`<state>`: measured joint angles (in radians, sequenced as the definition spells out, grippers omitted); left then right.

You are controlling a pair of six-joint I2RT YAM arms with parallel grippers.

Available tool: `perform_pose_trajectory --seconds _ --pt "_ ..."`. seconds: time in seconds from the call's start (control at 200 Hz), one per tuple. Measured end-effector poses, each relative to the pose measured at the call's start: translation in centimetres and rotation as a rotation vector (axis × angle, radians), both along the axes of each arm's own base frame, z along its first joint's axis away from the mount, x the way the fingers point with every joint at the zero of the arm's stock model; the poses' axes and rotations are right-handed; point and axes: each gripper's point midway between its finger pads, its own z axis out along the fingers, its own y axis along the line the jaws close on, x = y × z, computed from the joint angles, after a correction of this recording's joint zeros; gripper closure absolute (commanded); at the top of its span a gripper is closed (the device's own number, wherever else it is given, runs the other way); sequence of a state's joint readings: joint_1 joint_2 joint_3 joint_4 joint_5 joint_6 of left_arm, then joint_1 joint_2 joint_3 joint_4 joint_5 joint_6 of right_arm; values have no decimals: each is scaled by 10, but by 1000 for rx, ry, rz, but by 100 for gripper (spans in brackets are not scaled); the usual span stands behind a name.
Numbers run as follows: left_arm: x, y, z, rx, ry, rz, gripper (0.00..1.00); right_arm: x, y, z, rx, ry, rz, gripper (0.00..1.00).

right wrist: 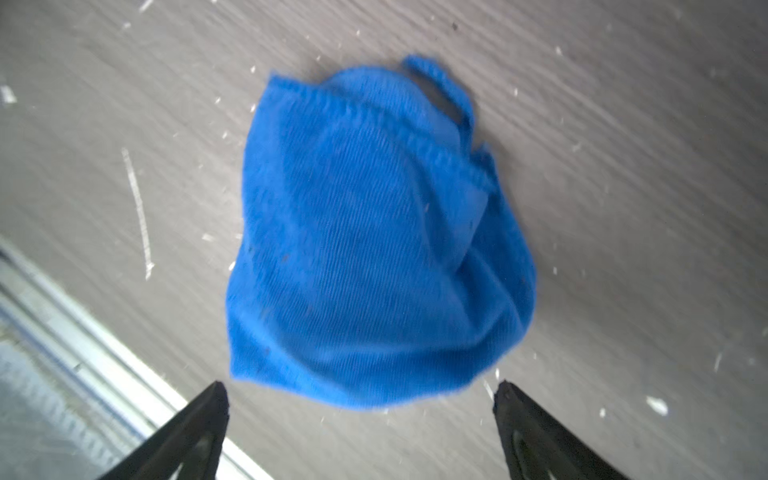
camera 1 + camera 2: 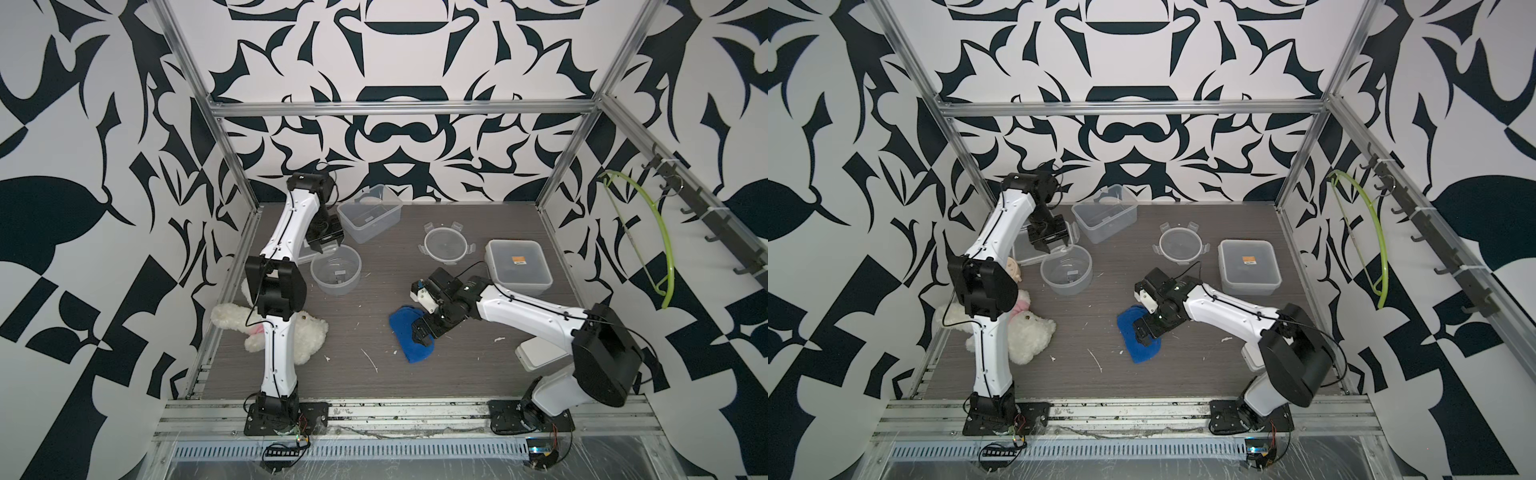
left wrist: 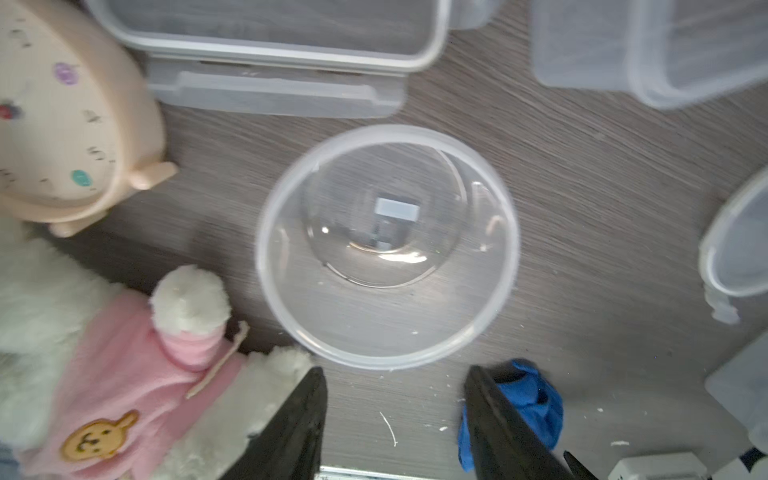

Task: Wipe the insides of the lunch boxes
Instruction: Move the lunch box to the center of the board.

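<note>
Right end effector gaped empty over the cloth; left end effector, half open, held nothing above the round box. We feared a shallow pinch slipping off.

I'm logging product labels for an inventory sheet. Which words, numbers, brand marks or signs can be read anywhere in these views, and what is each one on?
Nothing reads clearly enough to quote.
The orange sticker on the square box lid: print too small to read.
The clock: numerals blurred.
The white label at the bottom of the round bowl: no legible text.
The bear patch on the plush toy: a picture, no words.
</note>
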<state>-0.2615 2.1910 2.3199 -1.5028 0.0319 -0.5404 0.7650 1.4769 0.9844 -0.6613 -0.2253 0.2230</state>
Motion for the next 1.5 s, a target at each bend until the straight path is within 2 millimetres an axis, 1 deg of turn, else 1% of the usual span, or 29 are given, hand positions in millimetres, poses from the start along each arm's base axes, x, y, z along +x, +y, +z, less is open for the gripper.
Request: perform_pose_trajectory --seconds 0.025,0.04,0.055,0.095,0.13,0.185,0.225,0.255,0.27,0.295,0.36,0.425,0.48,0.495,0.57,0.595,0.68,0.77,0.825,0.915,1.015,1.08,1.12,1.16,1.205,1.295,1.36,1.445,1.495 --pt "-1 -13 2 -19 -9 -24 43 -1 0 5 19 1 -6 0" --pt "-2 -24 3 -35 -14 -47 43 -1 0 8 35 1 -13 0" --pt "-3 -31 4 -46 -19 -60 43 -2 0 12 51 2 -17 0" --pt "-4 -57 6 -84 -33 -109 43 1 0 23 98 -1 -43 1" --pt "-4 -77 7 -115 -48 -147 43 6 -2 32 131 -13 -70 2" --pt "-2 -109 8 -165 -74 -204 43 21 -12 44 158 -51 -141 4" --pt "0 -131 7 -204 -89 -242 43 37 -26 50 147 -86 -209 6" --pt "1 -148 4 -236 -95 -268 43 51 -39 54 126 -117 -272 7" --pt "1 -157 1 -252 -96 -280 43 61 -49 57 110 -138 -315 8" --pt "1 -166 -2 -273 -94 -292 43 73 -60 61 95 -162 -367 9" --pt "-1 -187 -15 -325 -69 -316 43 112 -99 76 49 -233 -544 11" --pt "-3 -198 -26 -357 -44 -327 43 151 -144 94 13 -307 -720 10" --pt "-7 -204 -35 -377 -19 -336 43 176 -178 105 -30 -373 -840 9" --pt "-8 -206 -37 -382 -13 -339 43 184 -191 109 -52 -398 -881 8" --pt "-15 -213 -46 -404 14 -355 43 206 -235 116 -147 -476 -1019 6" --pt "-16 -215 -48 -409 19 -359 43 210 -245 116 -168 -495 -1048 7" --pt "-24 -224 -57 -432 43 -378 43 221 -280 108 -228 -533 -1163 7" --pt "-35 -235 -65 -458 75 -401 44 231 -309 95 -262 -544 -1252 6" --pt "-41 -241 -70 -470 94 -414 46 239 -327 86 -285 -534 -1295 5" --pt "-48 -247 -77 -482 115 -440 46 262 -356 71 -321 -515 -1352 4" --pt "-53 -251 -82 -488 129 -463 46 288 -381 55 -352 -503 -1382 2" --pt "-53 -252 -84 -496 137 -466 46 300 -392 44 -372 -488 -1374 1" --pt "-53 -253 -86 -503 143 -465 46 304 -394 38 -378 -475 -1359 2" --pt "-53 -254 -89 -512 151 -463 45 306 -393 31 -377 -455 -1339 3" --pt "-53 -256 -94 -522 161 -462 45 305 -388 24 -362 -427 -1308 6" --pt "-50 -261 -106 -541 178 -456 45 297 -368 8 -291 -366 -1258 7" --pt "-45 -266 -115 -550 183 -449 45 288 -354 6 -247 -359 -1238 6" --pt "-39 -271 -125 -561 184 -443 45 271 -326 4 -190 -338 -1210 6" --pt "-37 -272 -129 -564 188 -437 45 264 -304 4 -153 -328 -1184 6"
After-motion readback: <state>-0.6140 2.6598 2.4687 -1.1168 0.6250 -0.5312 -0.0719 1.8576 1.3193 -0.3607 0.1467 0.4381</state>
